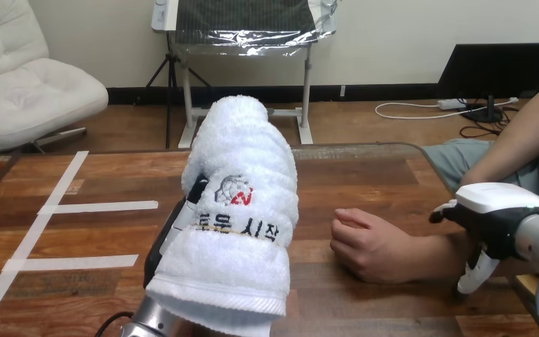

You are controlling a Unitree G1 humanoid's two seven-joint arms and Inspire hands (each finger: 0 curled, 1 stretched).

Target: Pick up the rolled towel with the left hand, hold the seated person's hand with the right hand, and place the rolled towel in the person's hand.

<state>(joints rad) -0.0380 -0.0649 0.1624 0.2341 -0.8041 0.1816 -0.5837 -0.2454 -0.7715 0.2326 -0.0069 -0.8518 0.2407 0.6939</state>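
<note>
Fingers of the left hand (165, 246) wrap the rolled towel (242, 210), raised with its long axis tilting up and away. The right hand (495, 217) is open by the person's forearm (449, 253). The person's hand (365, 242), loosely curled, lies on the table (365, 175), just right of the towel and lower.

Pretty soft, even indoor light, with a pale sheen on the table (365, 175) and a faint shadow under the person's hand (368, 246).
</note>
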